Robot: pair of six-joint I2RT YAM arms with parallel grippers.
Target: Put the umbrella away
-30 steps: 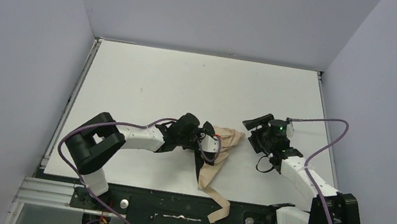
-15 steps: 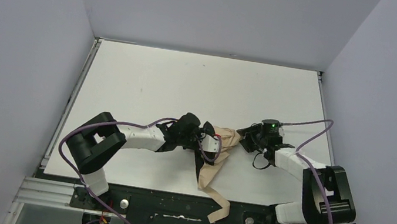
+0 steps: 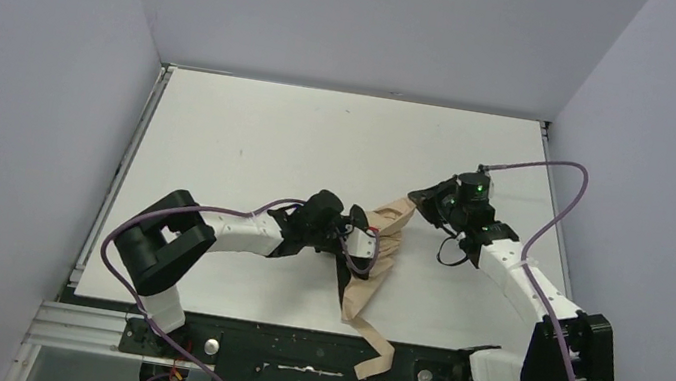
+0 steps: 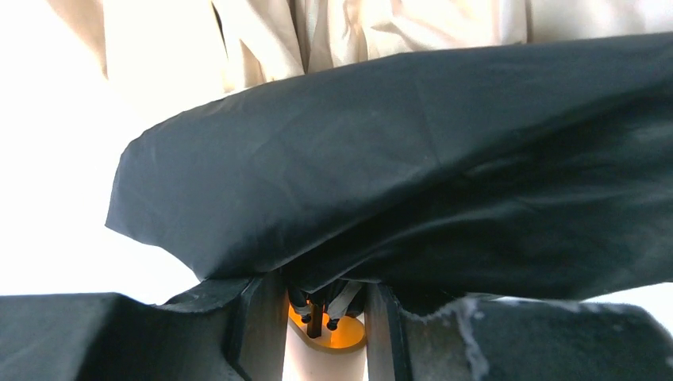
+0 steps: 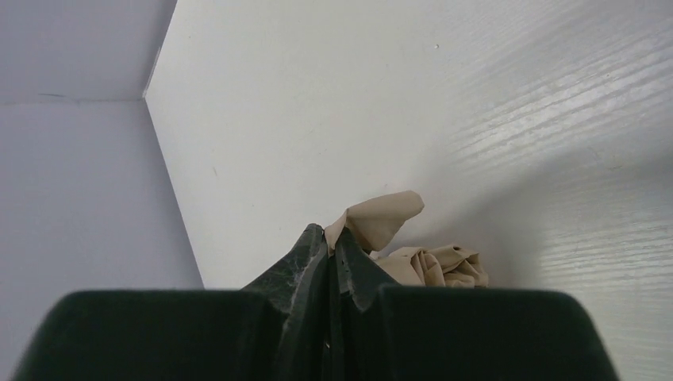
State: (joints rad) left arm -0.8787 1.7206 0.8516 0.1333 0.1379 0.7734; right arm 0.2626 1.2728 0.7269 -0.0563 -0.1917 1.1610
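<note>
The umbrella (image 3: 371, 266) lies as loose tan fabric at the middle of the white table (image 3: 252, 127), with one strip trailing over the near edge. My left gripper (image 3: 354, 240) is at its left side. In the left wrist view the left gripper (image 4: 325, 317) is shut on the umbrella's thin black ribs (image 4: 317, 305) and tan stem, under a sheet of black lining (image 4: 413, 175). My right gripper (image 3: 420, 203) is shut on a tan fabric corner (image 3: 400, 210), raised off the table. In the right wrist view the right gripper (image 5: 332, 238) pinches that flap (image 5: 382, 216) between its tips.
Grey walls (image 3: 46, 86) close in the table on the left, back and right. The trailing tan strip (image 3: 375, 358) rests on the black rail (image 3: 289, 355) between the arm bases. A purple cable (image 3: 553, 213) loops over the right arm.
My right gripper moved onto the umbrella's right edge, closed on the tan fabric, and pulled that corner up and away from the near edge. The left arm barely moved.
</note>
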